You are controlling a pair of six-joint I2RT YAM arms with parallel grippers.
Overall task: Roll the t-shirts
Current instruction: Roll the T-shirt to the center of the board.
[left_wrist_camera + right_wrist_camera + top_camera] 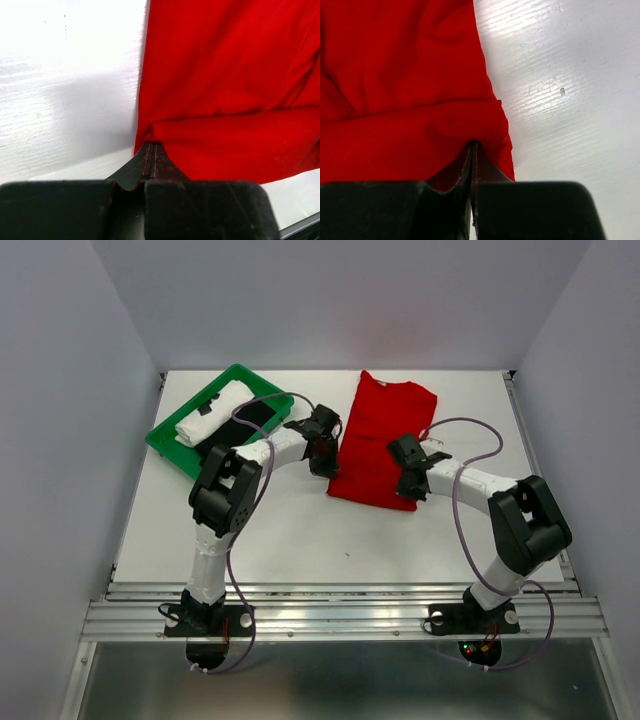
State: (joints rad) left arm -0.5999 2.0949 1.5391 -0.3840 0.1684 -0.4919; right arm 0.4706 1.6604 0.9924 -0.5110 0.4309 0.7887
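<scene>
white table [300,530] inside pale walls [330,300]; left gripper [325,462] and right gripper [408,490] each clenched on the red t-shirt [375,435] near edge

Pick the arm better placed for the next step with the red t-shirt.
Rolling needs both: the left gripper pinches the red t-shirt at its near-left hem corner, the right gripper at the near-right. For the carry afterwards, probably left: the green tray sits on its side.
</scene>
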